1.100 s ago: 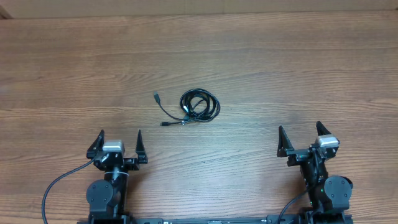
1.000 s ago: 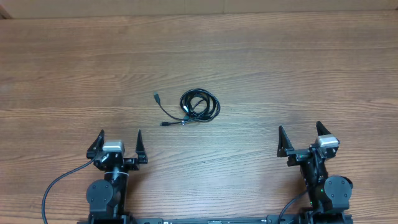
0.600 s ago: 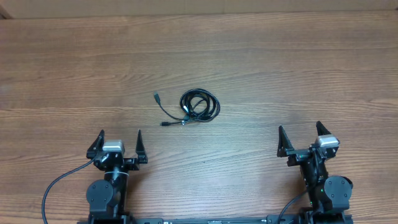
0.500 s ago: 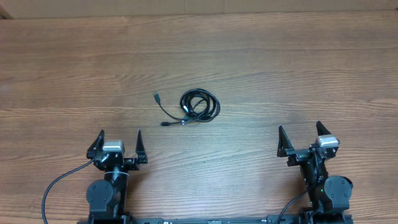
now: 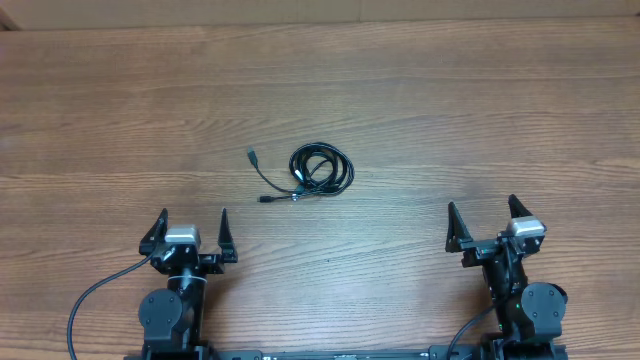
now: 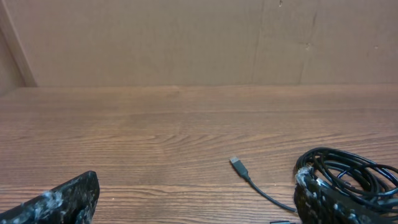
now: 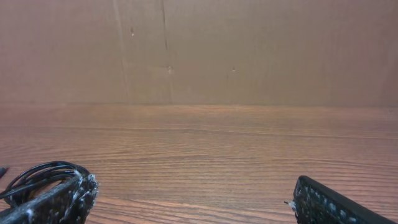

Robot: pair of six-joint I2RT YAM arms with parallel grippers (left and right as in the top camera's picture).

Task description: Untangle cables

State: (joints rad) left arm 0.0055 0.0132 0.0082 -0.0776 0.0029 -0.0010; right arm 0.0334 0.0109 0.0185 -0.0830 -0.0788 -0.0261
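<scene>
The cables (image 5: 320, 170) lie as one small black coil in the middle of the wooden table, with one plug end (image 5: 251, 154) trailing to the left and another (image 5: 266, 200) below it. The coil also shows at the right of the left wrist view (image 6: 348, 174) and at the lower left of the right wrist view (image 7: 37, 177). My left gripper (image 5: 191, 228) is open and empty near the front edge, well below and left of the coil. My right gripper (image 5: 484, 221) is open and empty at the front right, apart from the coil.
A brown cardboard wall (image 6: 199, 37) stands along the far edge of the table (image 5: 450, 110). Thick black robot wires (image 5: 95, 295) run by the left arm base at the front.
</scene>
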